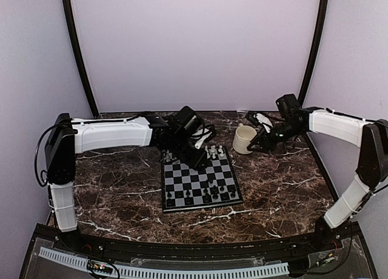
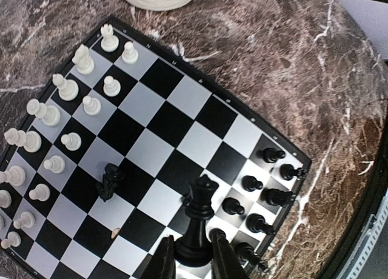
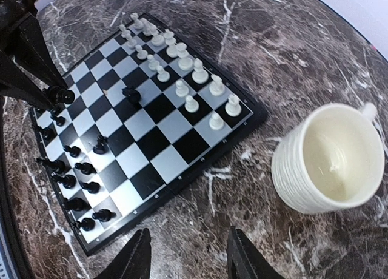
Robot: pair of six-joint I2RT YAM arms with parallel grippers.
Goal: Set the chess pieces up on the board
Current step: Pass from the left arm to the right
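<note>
left gripper (image 2: 193,262) clamped on a tall black piece (image 2: 197,215); right gripper (image 3: 189,258) spread wide, holding nothing.
i read the held piece at the black end of the board (image 2: 170,118), black pieces (image 2: 251,183) ranked beside it, a lone black piece (image 2: 110,182) mid-board, white pieces (image 2: 65,88) on the far rows, cream mug (image 3: 330,161) on the marble tabletop (image 3: 315,42) beyond.

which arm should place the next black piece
Left. The left claw grips a tall black piece at the black side of the board; the right claw hangs open and empty near the mug, off the board.
</note>
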